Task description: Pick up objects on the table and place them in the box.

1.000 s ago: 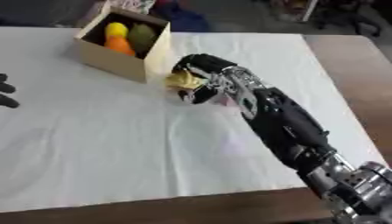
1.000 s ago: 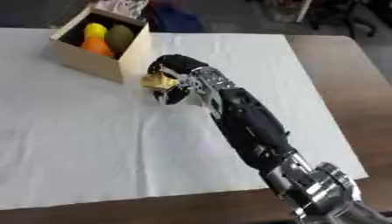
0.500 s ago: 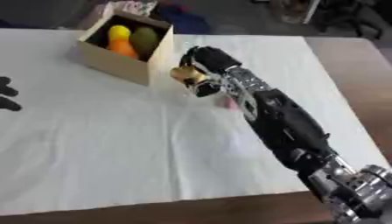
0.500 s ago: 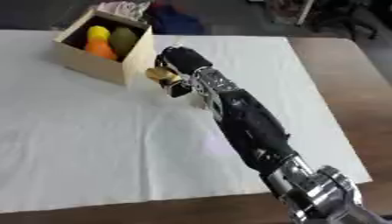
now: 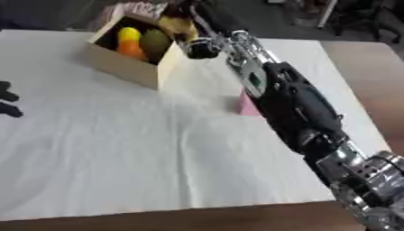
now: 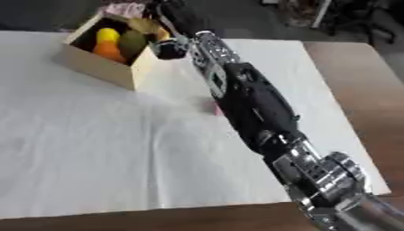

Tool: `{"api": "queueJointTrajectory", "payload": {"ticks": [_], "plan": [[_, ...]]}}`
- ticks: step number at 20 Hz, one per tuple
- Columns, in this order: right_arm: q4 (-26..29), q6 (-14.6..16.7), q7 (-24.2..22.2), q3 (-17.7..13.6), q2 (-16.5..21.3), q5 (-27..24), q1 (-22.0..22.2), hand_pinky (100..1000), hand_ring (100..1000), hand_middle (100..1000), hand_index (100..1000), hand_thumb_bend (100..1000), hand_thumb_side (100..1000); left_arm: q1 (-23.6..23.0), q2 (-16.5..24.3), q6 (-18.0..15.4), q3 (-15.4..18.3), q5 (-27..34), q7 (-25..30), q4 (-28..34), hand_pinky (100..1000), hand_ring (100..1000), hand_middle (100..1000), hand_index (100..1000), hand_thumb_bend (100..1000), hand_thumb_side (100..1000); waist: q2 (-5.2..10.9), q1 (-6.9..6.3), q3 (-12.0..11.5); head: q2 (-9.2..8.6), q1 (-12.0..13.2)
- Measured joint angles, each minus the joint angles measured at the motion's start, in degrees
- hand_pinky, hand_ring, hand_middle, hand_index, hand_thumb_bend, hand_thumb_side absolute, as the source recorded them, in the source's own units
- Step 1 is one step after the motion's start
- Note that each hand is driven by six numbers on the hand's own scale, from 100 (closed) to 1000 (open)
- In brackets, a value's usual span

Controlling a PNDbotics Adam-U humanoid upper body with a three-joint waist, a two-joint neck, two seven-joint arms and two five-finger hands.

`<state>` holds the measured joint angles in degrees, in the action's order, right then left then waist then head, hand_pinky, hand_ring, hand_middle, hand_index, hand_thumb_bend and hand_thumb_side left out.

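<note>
An open cardboard box (image 5: 125, 66) stands at the table's far left, holding a yellow fruit (image 5: 129, 34), an orange one (image 5: 134, 51) and a green one (image 5: 155, 41). My right hand (image 5: 202, 17) reaches over the box's far right corner, fingers curled round a yellow-brown thing (image 5: 178, 26) that hangs above the box's rim. A small pink thing (image 5: 247, 106) lies on the white cloth, partly hidden behind my right forearm. The dark fingers of my left hand (image 5: 6, 103) show at the left edge, held open above the cloth.
White cloth (image 5: 142, 149) covers most of the table; bare brown wood (image 5: 367, 76) shows on the right and along the near edge. Dark clutter and chair legs stand beyond the far edge.
My right hand has carried the yellow-brown thing from the cloth beside the box up and over the box's far right corner. The pink thing now shows beside the forearm.
</note>
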<state>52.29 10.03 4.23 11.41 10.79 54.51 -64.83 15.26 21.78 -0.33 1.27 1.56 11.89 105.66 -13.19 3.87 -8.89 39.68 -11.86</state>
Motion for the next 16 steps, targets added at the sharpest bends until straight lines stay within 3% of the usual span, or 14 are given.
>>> {"api": "queueJointTrajectory", "payload": {"ticks": [6,9,10,11,13,16], "plan": [[-3.18,-0.19,-1.49,-1.35,-2.36,0.13,-2.58,652,521,512,632,100,100,1.26,-0.67,-0.08,-0.63,0.60,1.07,0.45,748,567,607,775,100,711,-0.73,0.22,-2.02,-0.72,-2.21],[-4.90,0.04,-2.55,-1.88,-3.94,1.29,-3.12,690,608,643,775,114,100,1.74,-0.75,-0.07,-0.98,0.94,1.61,0.68,748,567,607,775,100,713,-0.94,0.33,-2.77,-1.01,-3.08],[-5.35,0.05,-2.97,-1.99,-4.48,1.82,-3.26,693,616,657,785,125,100,1.93,-0.92,-0.05,-1.08,0.98,1.77,0.68,748,567,607,775,100,713,-1.01,0.36,-2.99,-1.03,-3.37],[-5.71,0.02,-3.37,-2.10,-4.97,2.44,-3.29,712,668,730,848,216,175,2.00,-1.11,0.01,-1.11,0.99,1.90,0.68,748,567,607,775,100,713,-1.06,0.41,-3.17,-1.09,-3.58],[-6.29,-0.30,-4.05,-2.25,-5.80,4.02,-3.36,730,711,775,891,319,327,2.06,-1.17,0.00,-1.36,1.00,2.10,0.69,748,567,607,775,100,714,-1.18,0.46,-3.41,-1.21,-3.94],[-6.65,-1.13,-4.51,-2.55,-6.59,6.03,-3.58,739,729,794,908,384,414,2.17,-1.18,0.02,-1.42,1.00,2.29,0.69,749,567,607,775,100,715,-1.25,0.46,-3.52,-1.23,-4.20]]}}
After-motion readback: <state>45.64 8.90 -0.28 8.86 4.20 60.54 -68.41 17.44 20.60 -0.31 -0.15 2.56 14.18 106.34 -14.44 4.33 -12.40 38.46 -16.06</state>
